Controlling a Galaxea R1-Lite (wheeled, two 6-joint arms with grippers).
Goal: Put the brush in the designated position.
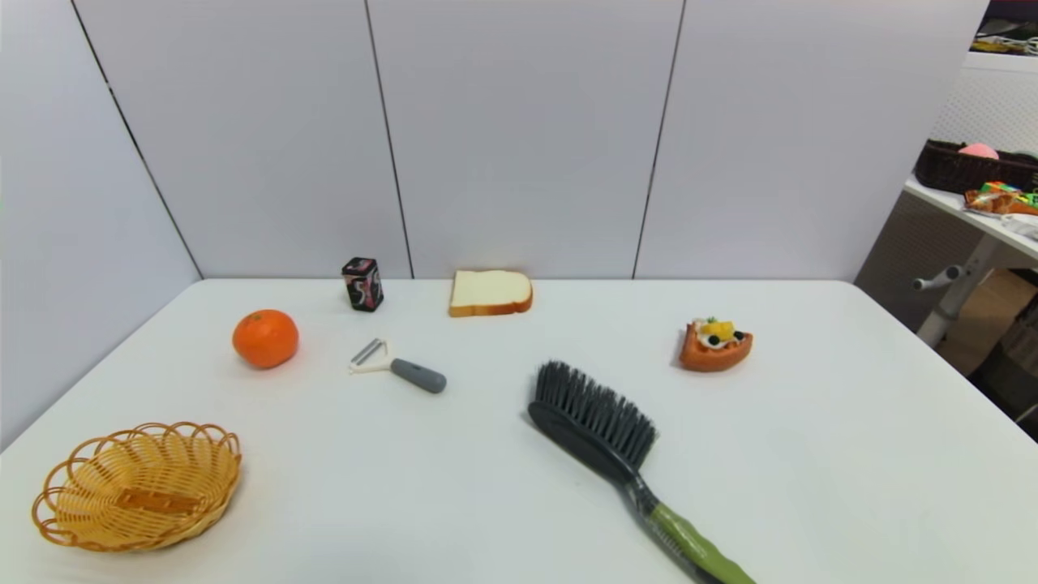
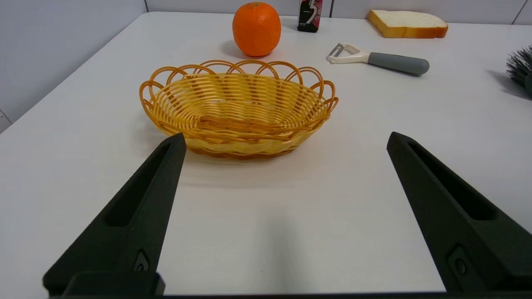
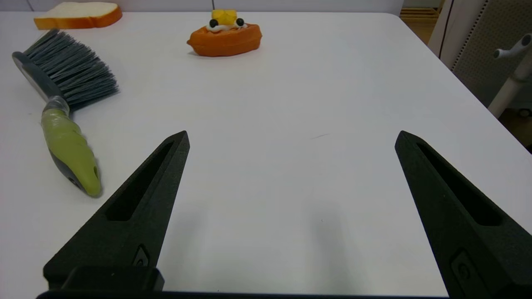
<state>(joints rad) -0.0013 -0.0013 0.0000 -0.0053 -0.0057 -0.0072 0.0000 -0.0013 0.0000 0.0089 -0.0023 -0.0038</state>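
A: Brush (image 1: 604,426) location?

B: Flat on the white table (image 1: 811,454), near the front edge, right of centre. Black oval head, dense dark grey bristles fanned toward the far side, glossy olive-green handle running toward the robot.

A: Other items, by texture?

B: Woven yellow wicker basket (image 1: 138,485) with looped rim, front left. Dimpled orange (image 1: 265,337) behind it. Peeler (image 1: 397,369): white head, matte grey handle. Small dark printed box (image 1: 362,284) upright at the back. Bread slice (image 1: 490,292), pale with tan crust, beside it. Orange tart (image 1: 715,345) with yellow and dark toppings, right.

A: Grippers?

B: Neither shows in the head view. Left gripper (image 2: 284,143) hovers low before the basket, jaws spread wide, nothing between. Right gripper (image 3: 291,139) the same over bare table, brush handle just beside one finger, not touching.

A: Room?

B: Pale grey panelled walls on two sides. Head view alone shows a side shelf (image 1: 969,207) with a dark basket, far right.

A: Wrist-only detail?

B: Right wrist shows a hole in the handle's tip.
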